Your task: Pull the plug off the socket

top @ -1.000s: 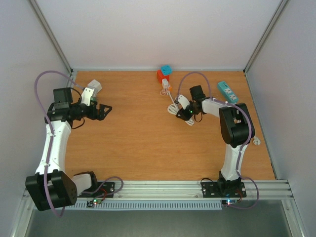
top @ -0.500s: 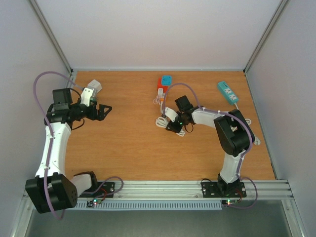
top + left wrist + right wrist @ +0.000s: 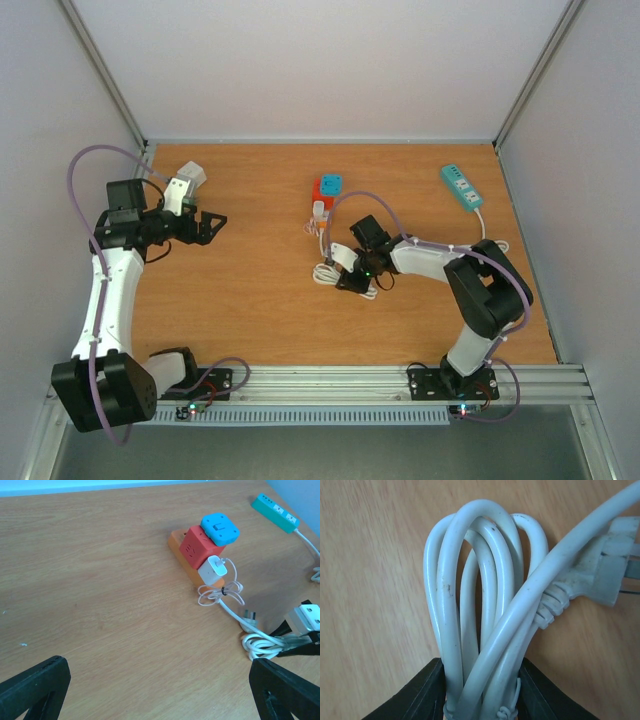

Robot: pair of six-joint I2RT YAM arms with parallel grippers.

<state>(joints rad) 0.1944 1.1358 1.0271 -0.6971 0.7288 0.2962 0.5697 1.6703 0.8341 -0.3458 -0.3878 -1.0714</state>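
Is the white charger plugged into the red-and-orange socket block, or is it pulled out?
Plugged in. The white charger sits flush on the red-and-orange socket block, with no prongs showing.

White plug (image 3: 214, 571) and cord (image 3: 470, 580); orange socket (image 3: 176, 544)

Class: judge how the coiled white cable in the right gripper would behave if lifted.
Probably floppy: the coiled white cable bends in loose loops, so they would likely sag. It may slide, as its jacket looks smooth and the right gripper pinches several strands at once. Its free plug would likely dangle.
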